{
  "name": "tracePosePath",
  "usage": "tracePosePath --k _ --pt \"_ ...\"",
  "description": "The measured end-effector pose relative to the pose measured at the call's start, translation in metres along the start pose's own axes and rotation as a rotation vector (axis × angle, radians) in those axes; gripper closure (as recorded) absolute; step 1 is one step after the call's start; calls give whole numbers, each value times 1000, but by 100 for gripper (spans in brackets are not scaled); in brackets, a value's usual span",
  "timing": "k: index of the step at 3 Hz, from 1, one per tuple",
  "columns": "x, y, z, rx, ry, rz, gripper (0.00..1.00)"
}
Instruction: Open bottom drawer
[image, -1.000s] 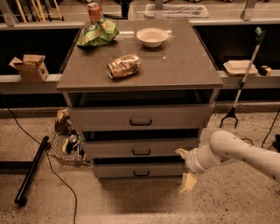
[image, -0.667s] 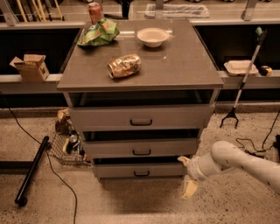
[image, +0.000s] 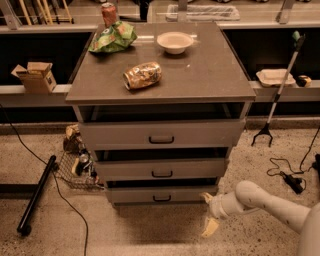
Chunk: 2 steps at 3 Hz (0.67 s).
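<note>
The bottom drawer (image: 135, 194) is the lowest and narrowest grey front of the cabinet, with a small dark bar handle (image: 161, 198) at its centre. It sits about flush with its frame, just above the floor. My gripper (image: 208, 213) is low beside the drawer's right end, to the right of the handle and apart from it. It is open and empty, with one pale finger (image: 206, 197) near the drawer's right corner and the other (image: 210, 228) lower, close to the floor. My white arm (image: 270, 202) reaches in from the lower right.
The middle drawer (image: 125, 170) and the top drawer (image: 115, 134) lie above. The cabinet top (image: 210, 70) carries a bowl (image: 175, 42), a lying can (image: 143, 75), a green bag (image: 113, 37) and a red can (image: 108, 13). A wire basket (image: 75, 170), a black pole (image: 36, 197) and cables lie on the left floor; a grabber tool (image: 277, 90) leans on the right.
My gripper has moved down and slightly left, from beside the middle drawer to beside the bottom drawer's right end. The arm has dropped lower. The drawers have not moved.
</note>
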<state>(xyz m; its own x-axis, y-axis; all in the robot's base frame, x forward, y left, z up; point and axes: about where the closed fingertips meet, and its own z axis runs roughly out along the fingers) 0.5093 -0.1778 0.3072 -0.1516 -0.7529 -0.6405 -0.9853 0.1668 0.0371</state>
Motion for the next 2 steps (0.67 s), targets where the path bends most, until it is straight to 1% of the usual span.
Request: tracePosePath --k 1,2 --pt "24 -8 53 -5 -47 31 0" --pt "24 -8 53 -5 -47 31 0"
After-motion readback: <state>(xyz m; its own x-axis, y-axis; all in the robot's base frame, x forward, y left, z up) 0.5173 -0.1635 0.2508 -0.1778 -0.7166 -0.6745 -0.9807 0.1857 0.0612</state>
